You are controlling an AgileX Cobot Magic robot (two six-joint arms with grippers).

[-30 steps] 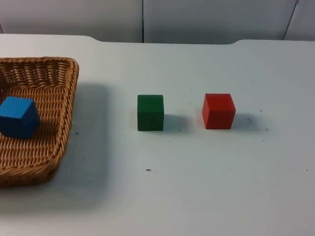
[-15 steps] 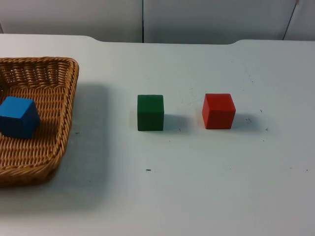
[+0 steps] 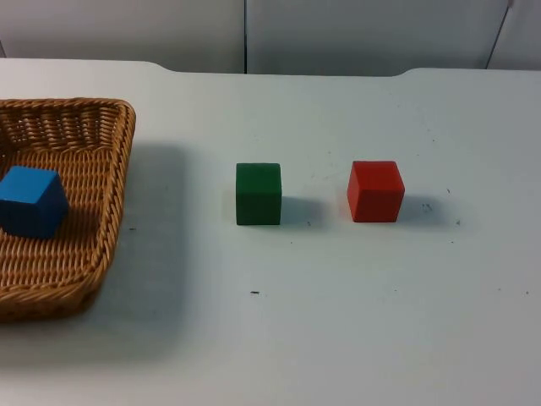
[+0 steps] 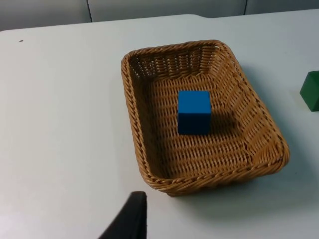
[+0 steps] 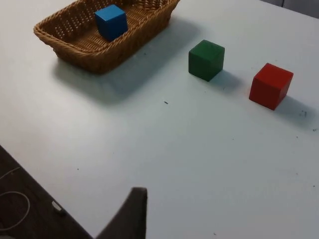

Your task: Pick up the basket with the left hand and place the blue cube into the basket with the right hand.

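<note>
A lab test bench: a bare white table [image 3: 355,338] ending at a grey partition [image 3: 338,34], with only a basket [image 3: 110,211] and plain coloured cubes [image 3: 259,194] on the table

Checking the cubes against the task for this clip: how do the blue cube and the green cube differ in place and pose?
The blue cube lies inside the wicker basket; the green cube stands on the bare white table, beside the red cube. In the top view the blue cube sits turned, with an edge toward the camera, while the green cube faces it squarely. Both look like plain solid cubes of about the same size, and no gripper holds either.
</note>
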